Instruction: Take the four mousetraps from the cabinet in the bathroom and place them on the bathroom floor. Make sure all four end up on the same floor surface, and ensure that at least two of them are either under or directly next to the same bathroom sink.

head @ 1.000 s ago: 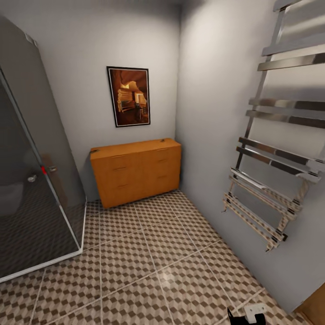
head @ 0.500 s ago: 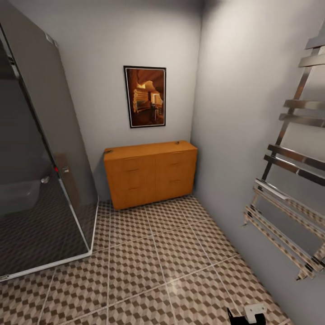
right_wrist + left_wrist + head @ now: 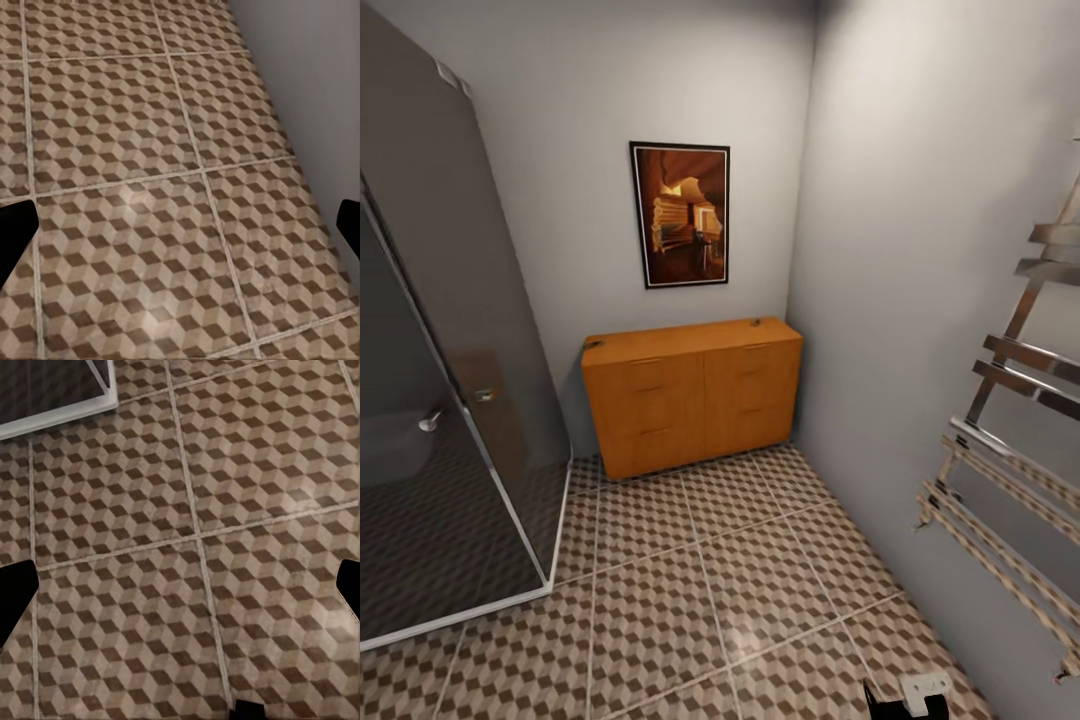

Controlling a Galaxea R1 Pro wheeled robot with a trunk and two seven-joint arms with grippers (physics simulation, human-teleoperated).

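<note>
The orange-brown cabinet stands against the far wall, under a framed picture. Two tiny dark things lie on its top, one at the left corner and one near the right rear; they look like mousetraps but are too small to be sure. The cube-patterned bathroom floor stretches from me to the cabinet. The sink is out of view. My left gripper hangs open over bare tiles, as does my right gripper, next to the grey wall. A tip of my right arm shows at the head view's lower edge.
A dark glass shower cabin with a white base rim fills the left side. A chrome towel rail juts from the right wall. The tiled lane between them leads to the cabinet.
The camera has turned and moved: the cabinet sits a little larger and more central, the towel rail has slid toward the right edge. Nothing in the room itself has moved.
</note>
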